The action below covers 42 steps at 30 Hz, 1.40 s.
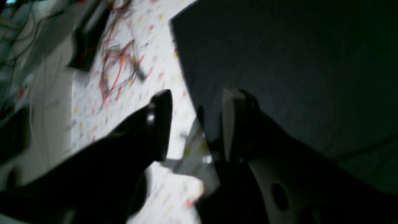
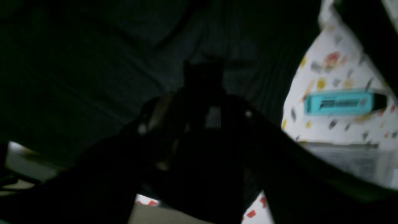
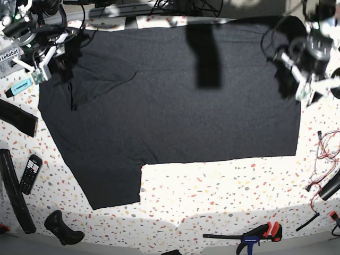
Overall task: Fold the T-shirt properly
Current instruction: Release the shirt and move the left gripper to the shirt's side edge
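The T-shirt (image 3: 175,106) lies spread flat across the table, dark and plain, with one sleeve (image 3: 114,186) at the front left. In the base view my right gripper (image 3: 41,71) is at the shirt's far left corner. In the dim right wrist view the gripper (image 2: 203,74) is open, its tips apart above the dark fabric (image 2: 77,62), which creases toward them. My left gripper (image 3: 300,87) is at the shirt's right edge. In the left wrist view it (image 1: 197,105) is open and straddles that edge (image 1: 186,81), one finger over the shirt (image 1: 295,62), the other over the table.
A teal marker (image 3: 20,85) lies beside the right gripper and shows in the right wrist view (image 2: 339,102). A remote (image 3: 29,172) and black straps (image 3: 13,196) are at the left. Red wires (image 3: 325,151) are at the right and a clamp (image 3: 249,236) at the front.
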Available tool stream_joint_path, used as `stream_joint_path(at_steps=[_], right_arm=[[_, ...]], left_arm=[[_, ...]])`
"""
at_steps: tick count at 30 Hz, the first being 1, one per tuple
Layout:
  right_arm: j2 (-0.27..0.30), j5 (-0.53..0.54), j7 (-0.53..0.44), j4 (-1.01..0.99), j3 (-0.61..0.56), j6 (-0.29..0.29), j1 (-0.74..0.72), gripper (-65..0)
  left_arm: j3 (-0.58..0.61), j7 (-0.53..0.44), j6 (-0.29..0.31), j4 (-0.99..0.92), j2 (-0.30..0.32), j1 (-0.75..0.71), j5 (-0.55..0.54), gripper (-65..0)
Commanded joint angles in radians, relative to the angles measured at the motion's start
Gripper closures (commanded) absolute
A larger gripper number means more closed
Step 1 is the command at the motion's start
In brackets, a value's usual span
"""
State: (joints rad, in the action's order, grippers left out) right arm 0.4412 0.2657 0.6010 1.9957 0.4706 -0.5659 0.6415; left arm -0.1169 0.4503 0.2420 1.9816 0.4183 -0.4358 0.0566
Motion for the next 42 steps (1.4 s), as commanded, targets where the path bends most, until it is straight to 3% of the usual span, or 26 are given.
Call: stream_joint_path(at_steps=[1, 3, 7, 16, 21, 24, 30, 33, 36, 42], right_arm=[[0.010, 0.008, -0.014, 0.034, 0.007, 0.000, 0.002, -32.9], [0.010, 0.008, 0.002, 0.062, 0.007, 0.000, 0.002, -33.0], [0.010, 0.009, 0.037, 0.095, 0.007, 0.000, 0.002, -33.0], [0.010, 0.166, 0.062, 0.125, 0.007, -0.001, 0.002, -32.9], [0.010, 0.165, 0.063, 0.125, 0.007, -0.002, 0.002, -32.9], [0.010, 0.165, 0.063, 0.125, 0.007, -0.002, 0.002, -32.9], [0.010, 0.165, 0.063, 0.125, 0.007, -0.002, 0.002, -32.9], [0.010, 0.165, 0.062, 0.125, 0.007, -0.001, 0.002, -32.9], [0.010, 0.165, 0.062, 0.125, 0.007, -0.001, 0.002, -32.9], [0.010, 0.165, 0.061, 0.125, 0.007, -0.001, 0.002, -32.9]], left_arm=[[-0.006, 0.009, 0.022, 0.000, 0.014, 0.053, -0.047, -30.5], [-0.006, 0.053, 0.055, -0.043, 0.014, 0.154, -0.152, -34.2], [-0.006, 0.057, 0.063, -0.204, 0.014, 0.326, -0.294, -37.0], [-0.006, 0.056, 0.237, -0.832, 0.014, 0.726, -0.461, -37.0], [-0.006, -0.088, 0.261, -1.132, 0.014, 0.883, -0.449, -37.0], [-0.006, -0.160, 0.261, -1.265, 0.014, 0.927, -0.410, -37.0], [-0.006, -0.190, 0.260, -1.430, 0.014, 0.928, -0.344, -37.0], [-0.006, -0.190, 0.280, -1.438, 0.011, 0.905, -0.385, -36.9], [-0.006, -0.183, 0.367, -1.437, 0.004, 0.883, -0.454, -36.9], [-0.006, -0.190, 0.373, -1.437, -0.007, 0.871, -0.451, -36.8]])
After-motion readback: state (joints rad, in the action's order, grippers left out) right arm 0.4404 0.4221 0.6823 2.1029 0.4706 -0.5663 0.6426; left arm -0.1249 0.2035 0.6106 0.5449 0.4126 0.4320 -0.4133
